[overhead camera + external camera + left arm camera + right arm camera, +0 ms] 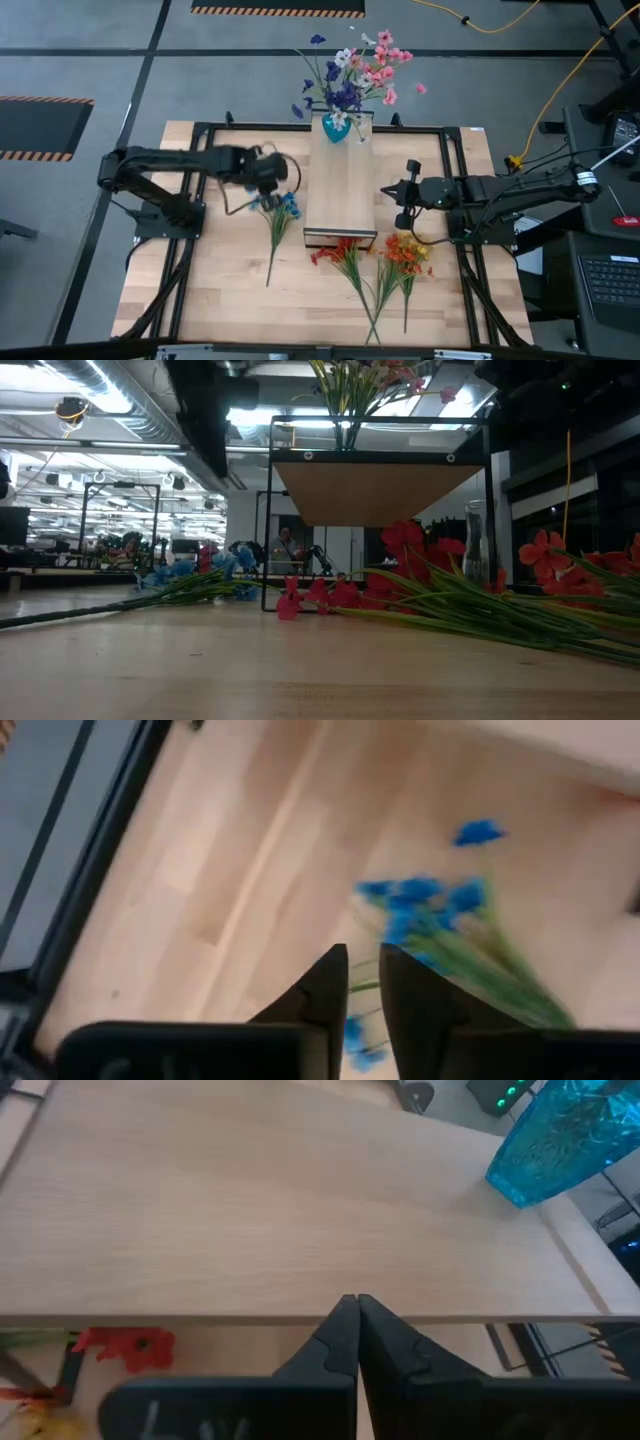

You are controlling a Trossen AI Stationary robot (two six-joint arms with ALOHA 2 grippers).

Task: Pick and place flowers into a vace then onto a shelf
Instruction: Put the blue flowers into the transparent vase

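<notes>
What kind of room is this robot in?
Probably a robotics lab or workshop: striped hazard tape marks the grey floor, a yellow cable trails past the table, and bare ceiling ducts hang over more workbenches behind.

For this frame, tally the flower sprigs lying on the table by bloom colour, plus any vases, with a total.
Blue sprig: 1
Red sprig: 1
Orange sprig: 1
Yellow sprig: 1
Blue vase with a mixed bouquet, on the shelf: 1
Clear glass vase, on the table: 1
Total: 6
</notes>
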